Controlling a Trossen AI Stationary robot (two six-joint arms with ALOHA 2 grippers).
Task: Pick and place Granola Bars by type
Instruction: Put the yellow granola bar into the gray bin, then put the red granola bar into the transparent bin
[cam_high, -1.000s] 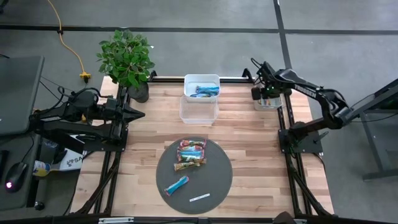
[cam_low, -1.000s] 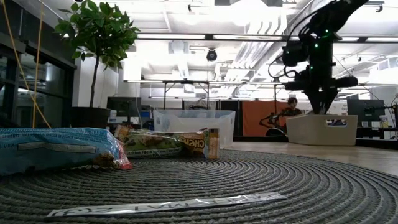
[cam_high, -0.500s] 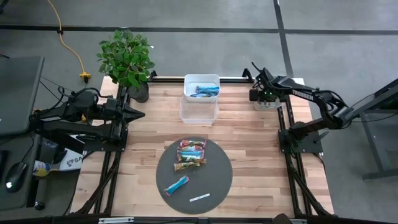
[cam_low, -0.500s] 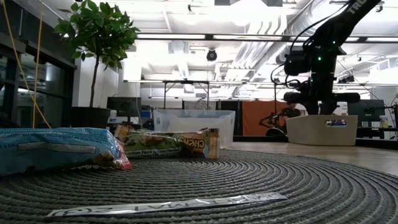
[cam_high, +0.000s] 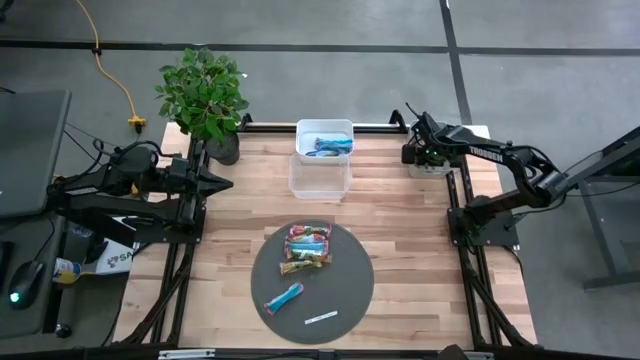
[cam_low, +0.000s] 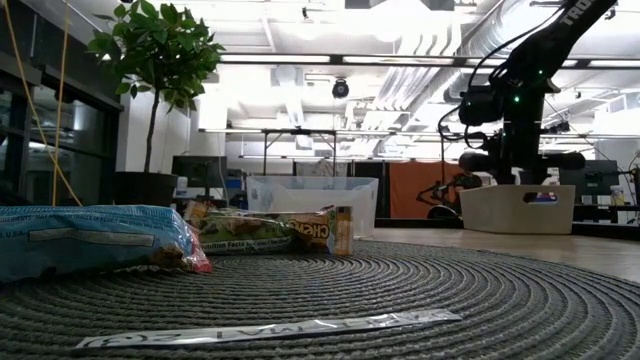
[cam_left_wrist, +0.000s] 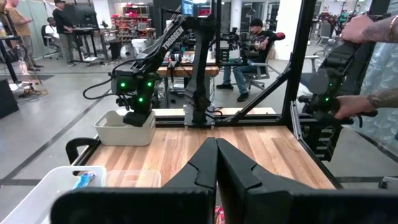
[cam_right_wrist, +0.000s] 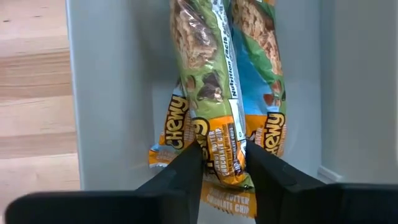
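Note:
My right gripper (cam_right_wrist: 224, 165) is down inside the white bin (cam_high: 436, 167) at the table's far right and is opening to let go of a tan-and-green granola bar (cam_right_wrist: 211, 74). Two more tan-and-green bars (cam_right_wrist: 270, 130) lie under it on the bin's floor. Several other bars, red-pink (cam_high: 308, 232), tan-and-green (cam_high: 304, 265) and blue (cam_high: 284, 297), lie flat on the dark round mat (cam_high: 345, 290). Blue bars (cam_high: 330, 148) lie in the white bin (cam_high: 325, 128) at the far middle. My left gripper (cam_high: 228, 183) waits shut and level over the table's left side. My right gripper has the bar's orange-printed end (cam_right_wrist: 222, 152) between its two fingers, one on each long edge. The fingers come steeply from above. The bar stretches away from them and lies along the two bars beneath it in the bin.
A clear, see-through bin (cam_high: 319, 176) stands just in front of the far-middle white bin. A thin white strip (cam_high: 321, 318) lies on the mat's near part. A potted plant (cam_high: 205, 95) stands at the far left corner. People sit and stand beyond the table.
My right gripper has gone down with the tan-and-green bar into the far-right white bin and has rolled a little about its pointing line.

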